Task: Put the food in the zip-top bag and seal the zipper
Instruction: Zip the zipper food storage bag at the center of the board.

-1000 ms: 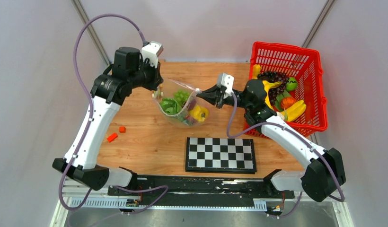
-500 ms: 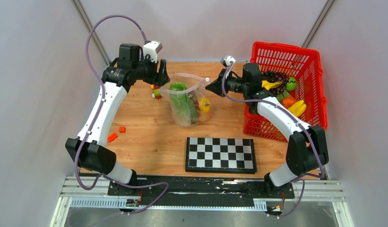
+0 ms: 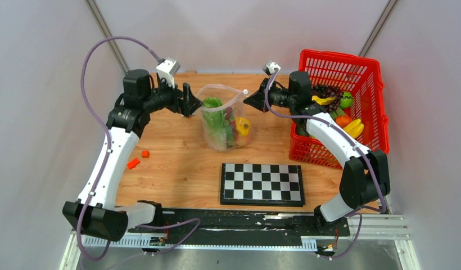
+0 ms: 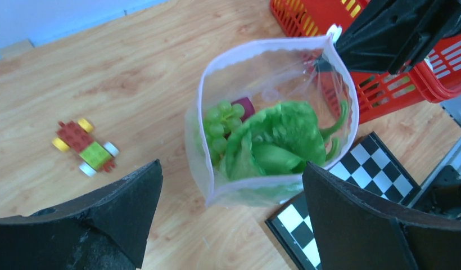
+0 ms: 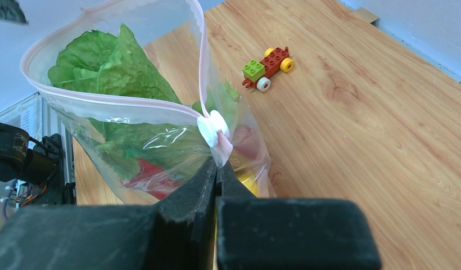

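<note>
The left arm (image 3: 113,149) was bent at the elbow, the left fingers (image 4: 121,197) spread wide just beside the zip-top bag (image 3: 216,143). The right arm (image 3: 335,143) extended leftward past the red basket (image 3: 339,57), the right fingers (image 5: 189,191) pinching the bag's corner under the zipper (image 5: 113,97). The bag stood open on the table (image 3: 177,169), lettuce (image 4: 273,140) and green grapes (image 4: 220,121) inside

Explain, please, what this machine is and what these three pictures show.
These are two robot arms bolted to a table. One picture looks down from above; the other two come from a camera on each wrist. The right hand is pinched shut on a corner of the zip-top bag, beside its white slider, holding it upright and unsealed. The left hand stands wide open at the bag's other side, gripping nothing. Inside are lettuce and green grapes. On the table lie a chessboard, a toy-brick car and a red basket.
</note>
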Robot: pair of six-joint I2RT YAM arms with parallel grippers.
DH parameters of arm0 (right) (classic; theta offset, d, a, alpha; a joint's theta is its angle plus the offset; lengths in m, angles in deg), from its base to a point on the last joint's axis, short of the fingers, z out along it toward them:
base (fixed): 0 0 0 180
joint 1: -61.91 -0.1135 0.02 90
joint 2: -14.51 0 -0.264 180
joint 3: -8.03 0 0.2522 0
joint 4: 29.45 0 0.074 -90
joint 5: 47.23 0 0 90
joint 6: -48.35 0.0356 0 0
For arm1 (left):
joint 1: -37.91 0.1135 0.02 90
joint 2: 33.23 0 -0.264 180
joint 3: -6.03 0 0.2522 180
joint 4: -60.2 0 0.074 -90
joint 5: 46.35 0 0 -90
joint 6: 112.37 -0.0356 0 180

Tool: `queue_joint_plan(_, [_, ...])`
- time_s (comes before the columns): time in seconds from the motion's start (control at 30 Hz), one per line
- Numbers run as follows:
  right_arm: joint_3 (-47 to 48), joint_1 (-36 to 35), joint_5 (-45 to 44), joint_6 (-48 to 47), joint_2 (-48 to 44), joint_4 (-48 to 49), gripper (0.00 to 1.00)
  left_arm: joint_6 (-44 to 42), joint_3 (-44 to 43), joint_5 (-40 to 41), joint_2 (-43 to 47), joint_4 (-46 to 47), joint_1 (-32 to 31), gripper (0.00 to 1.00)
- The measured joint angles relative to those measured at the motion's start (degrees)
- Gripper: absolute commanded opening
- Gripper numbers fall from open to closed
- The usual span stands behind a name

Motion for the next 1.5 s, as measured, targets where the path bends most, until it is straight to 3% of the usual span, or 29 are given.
queue_joint_plan(0.23, [0.00, 0.00, 0.11, -0.22, -0.02, -0.24, 0.00, 4.35, 11.19, 0.42, 6.88, 3.50, 0.04, 1.00])
queue_joint_plan(0.37, [0.02, 0.00, 0.52, -0.35, -0.11, -0.35, 0.00, 3.17, 11.17, -0.87, 7.23, 4.39, 0.04, 1.00])
queue_joint_plan(0.57, [0.59, 0.00, 1.53, -1.14, -0.22, -1.60, 0.00, -3.04, 10.93, -2.97, 4.87, 2.62, 0.04, 0.90])
queue_joint_plan(0.77, [1.84, 0.00, 2.56, -1.79, -0.22, -3.13, 0.00, -11.17, 8.13, -4.00, 2.47, -2.10, 0.04, 0.61])
queue_joint_plan(0.83, [1.99, 0.00, 2.97, -1.84, -0.22, -3.37, 0.00, -12.72, 7.67, -4.31, 2.43, -2.32, 0.04, 0.42])
queue_joint_plan(0.87, [2.03, 0.00, 3.10, -1.90, -0.22, -3.54, 0.00, -13.44, 7.39, -4.63, 2.40, -2.34, 0.04, 0.22])
queue_joint_plan(0.93, [2.03, 0.00, 3.45, -2.08, -0.22, -3.78, 0.00, -13.94, 7.06, -5.29, 2.16, -2.03, 0.04, 0.01])
queue_joint_plan(1.2, [0.98, 0.00, 6.40, -1.18, -3.17, -2.23, 0.00, -13.44, 6.97, -5.88, 2.21, -0.04, 0.04, 0.00])
queue_joint_plan(1.5, [-0.04, 0.00, 6.73, 0.35, -7.98, -0.74, 0.00, -12.72, 6.05, -5.09, 8.02, -1.16, 0.02, 0.00])
